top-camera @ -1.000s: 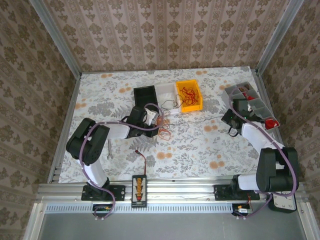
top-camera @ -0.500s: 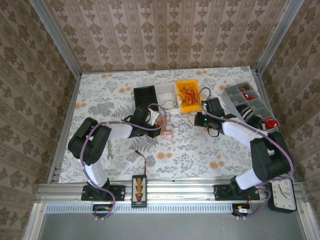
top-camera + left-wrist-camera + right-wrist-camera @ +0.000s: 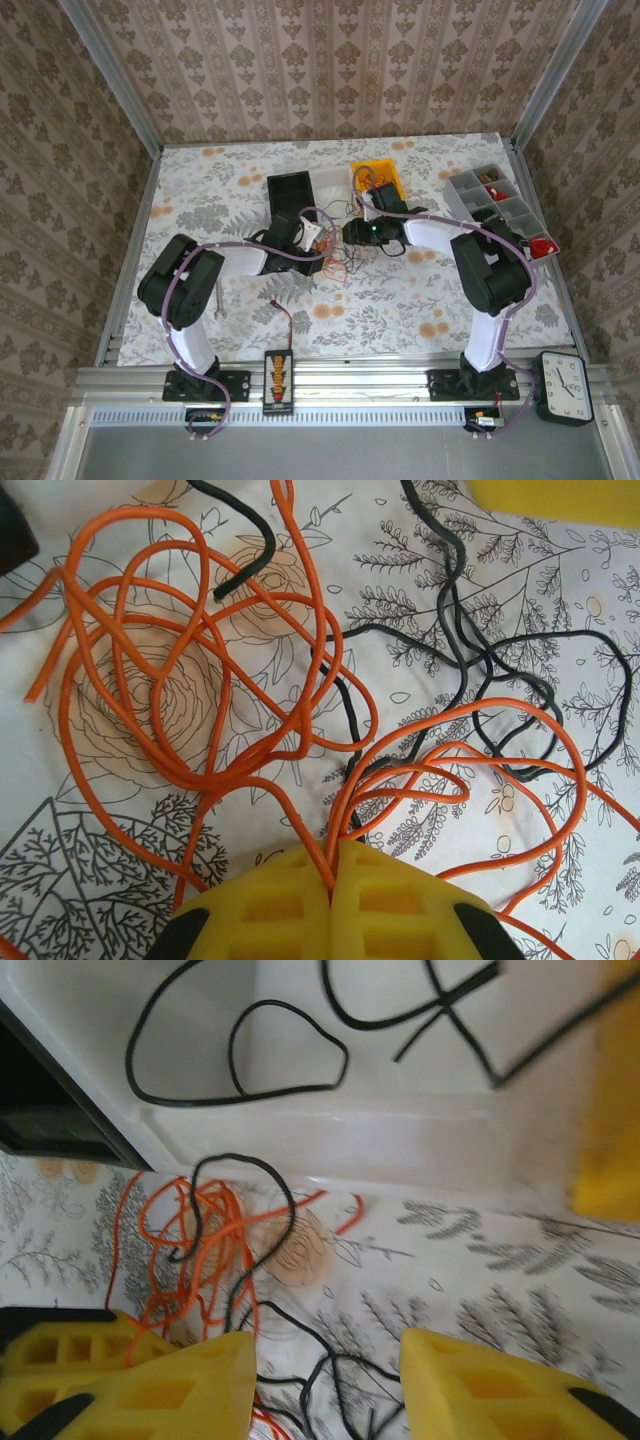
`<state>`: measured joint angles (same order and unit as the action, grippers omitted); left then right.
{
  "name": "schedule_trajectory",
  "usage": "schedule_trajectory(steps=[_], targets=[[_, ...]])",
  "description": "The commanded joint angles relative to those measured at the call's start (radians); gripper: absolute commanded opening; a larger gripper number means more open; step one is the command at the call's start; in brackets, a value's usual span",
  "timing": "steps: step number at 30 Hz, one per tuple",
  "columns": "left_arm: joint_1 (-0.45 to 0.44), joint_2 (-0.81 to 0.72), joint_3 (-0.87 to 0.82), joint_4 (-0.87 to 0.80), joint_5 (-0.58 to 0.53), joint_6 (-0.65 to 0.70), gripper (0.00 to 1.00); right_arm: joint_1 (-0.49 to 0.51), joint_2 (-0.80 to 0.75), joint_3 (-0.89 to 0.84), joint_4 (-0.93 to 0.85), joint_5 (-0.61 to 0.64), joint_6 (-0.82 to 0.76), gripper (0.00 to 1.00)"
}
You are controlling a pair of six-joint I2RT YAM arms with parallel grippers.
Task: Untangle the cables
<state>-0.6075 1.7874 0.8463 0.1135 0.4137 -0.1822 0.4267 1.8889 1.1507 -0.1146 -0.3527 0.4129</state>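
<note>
On the floral counter, ringed by patterned wallpaper, left jaws pinch orange cables, right jaws gape empty; yellow bin blurred.

The left gripper, with ribbed yellow fingers, is pressing shut at the bottom edge, pinching several strands of the thin orange cables. These are fanning away from the fingers in loose loops, a denser tangle lying up to the left and a wide arc bending to the right. Thin black cables are weaving through them above and to the right of the fingers. All are lying on a white table cover printed with line-drawn flowers and leaves. A bright yellow corner is showing far above the fingers, to the right.
</note>
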Motion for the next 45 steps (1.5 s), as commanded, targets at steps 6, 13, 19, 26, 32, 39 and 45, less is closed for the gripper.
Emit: schedule_trajectory(steps=[6, 13, 19, 26, 32, 39, 45], targets=[[-0.009, 0.024, 0.014, -0.044, 0.003, 0.027, 0.00, 0.059, 0.100, 0.095, -0.099, 0.008, -0.064, 0.43], [-0.009, 0.030, 0.017, -0.050, -0.024, 0.014, 0.00, 0.050, 0.054, 0.034, -0.074, 0.122, -0.062, 0.07], [0.004, 0.024, 0.009, -0.075, -0.132, -0.025, 0.00, -0.074, -0.125, -0.151, -0.068, 0.344, 0.067, 0.02], [0.032, 0.021, -0.008, -0.086, -0.236, -0.083, 0.00, -0.286, -0.326, -0.361, -0.088, 0.479, 0.253, 0.00], [0.041, 0.007, -0.018, -0.092, -0.304, -0.112, 0.00, -0.372, -0.394, -0.384, -0.129, 0.536, 0.243, 0.00], [0.060, -0.055, -0.059, -0.118, -0.460, -0.169, 0.00, -0.454, -0.418, -0.389, -0.174, 0.565, 0.258, 0.00], [0.086, -0.187, -0.157, -0.234, -0.785, -0.376, 0.00, -0.513, -0.450, -0.413, -0.177, 0.561, 0.299, 0.00]])
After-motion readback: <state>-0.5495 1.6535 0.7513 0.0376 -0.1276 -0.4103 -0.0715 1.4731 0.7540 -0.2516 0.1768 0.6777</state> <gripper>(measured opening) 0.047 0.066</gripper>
